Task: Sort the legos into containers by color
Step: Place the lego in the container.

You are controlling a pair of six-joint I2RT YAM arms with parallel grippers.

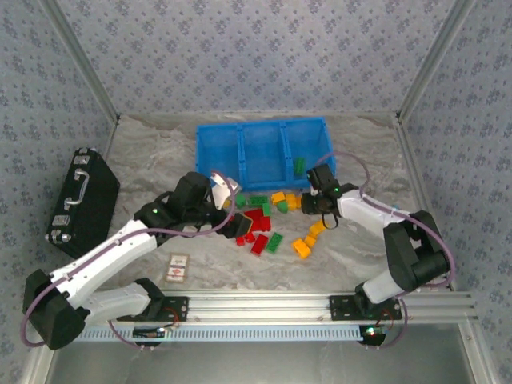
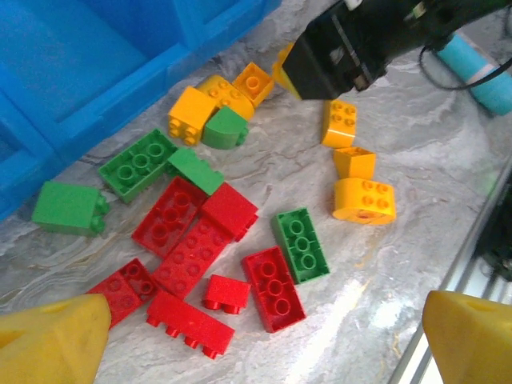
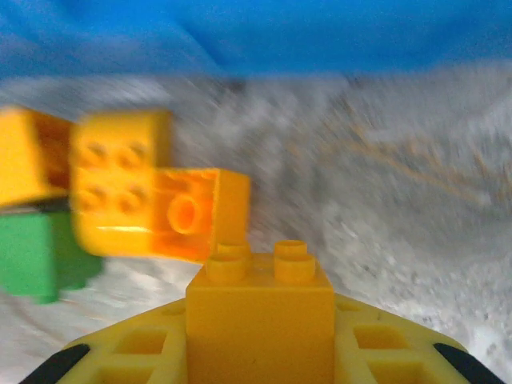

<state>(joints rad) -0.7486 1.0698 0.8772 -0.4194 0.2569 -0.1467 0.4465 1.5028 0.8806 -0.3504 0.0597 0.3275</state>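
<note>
Many bricks (image 2: pixel 192 244) lie loose on the table (image 1: pixel 160 160) just in front of the blue bin (image 1: pixel 264 125), with red, green and orange-yellow mixed together. One green brick (image 1: pixel 298 166) appears to sit in the bin's right-hand compartment. Your right claw (image 3: pixel 260 348) is pinching an orange-yellow brick (image 3: pixel 260 300) by its flat sides, studs up. Your left claw (image 2: pixel 258 340) hangs spread wide over the red ones. Expect these pieces to be light, stiff and glossy, so probably slippery. Grip squarely across two smooth opposite faces, not studs or rounded edges.
</note>
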